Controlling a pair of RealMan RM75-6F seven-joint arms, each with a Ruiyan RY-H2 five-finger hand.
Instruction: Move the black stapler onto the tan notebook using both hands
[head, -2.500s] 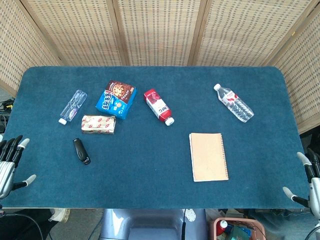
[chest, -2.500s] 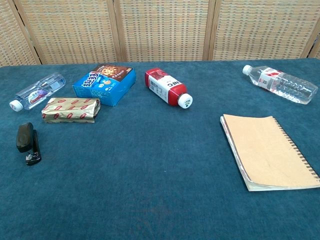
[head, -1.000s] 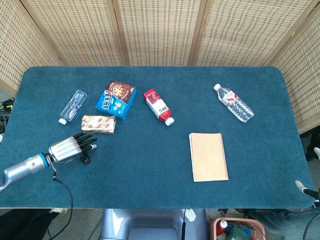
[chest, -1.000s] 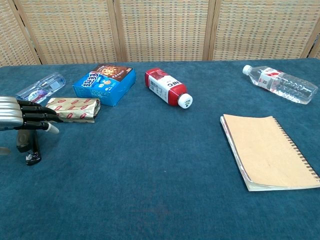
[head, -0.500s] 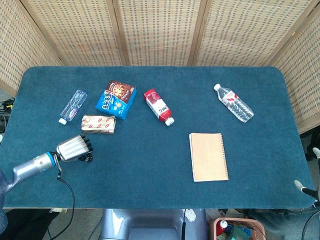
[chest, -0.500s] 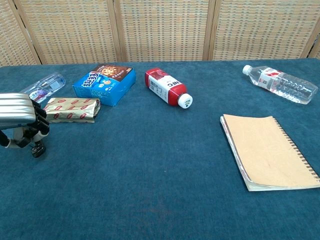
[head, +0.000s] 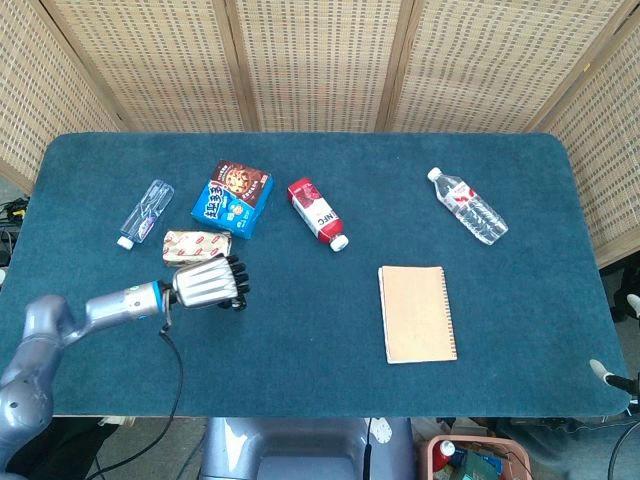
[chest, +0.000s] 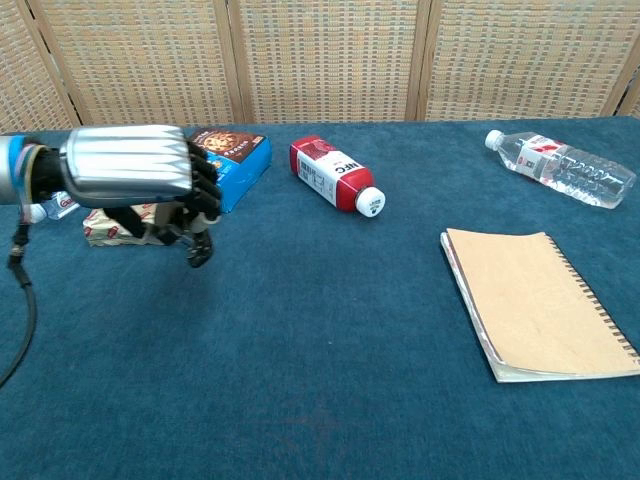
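Observation:
My left hand (head: 205, 285) grips the black stapler (chest: 198, 252) and holds it above the blue table; only the stapler's lower end shows under the curled fingers. In the chest view the left hand (chest: 130, 180) hangs in front of the snack packet and the blue box. The tan notebook (head: 417, 312) lies flat at right of centre, spiral edge to the right, also the tan notebook (chest: 540, 305) in the chest view, far from the stapler. Of my right hand (head: 600, 370) only pale fingertips show past the table's lower right corner, spread apart and holding nothing.
A small water bottle (head: 146, 212), a gold-and-red snack packet (head: 196, 245), a blue biscuit box (head: 233, 198) and a red drink bottle (head: 317, 212) lie at the back left. A larger water bottle (head: 468, 206) lies at the back right. Wicker screens stand behind the table.
My left hand reached in from the left edge, closed on the stapler, lifted it and carried it right, towards the table's middle. The right hand shifted almost out of view.

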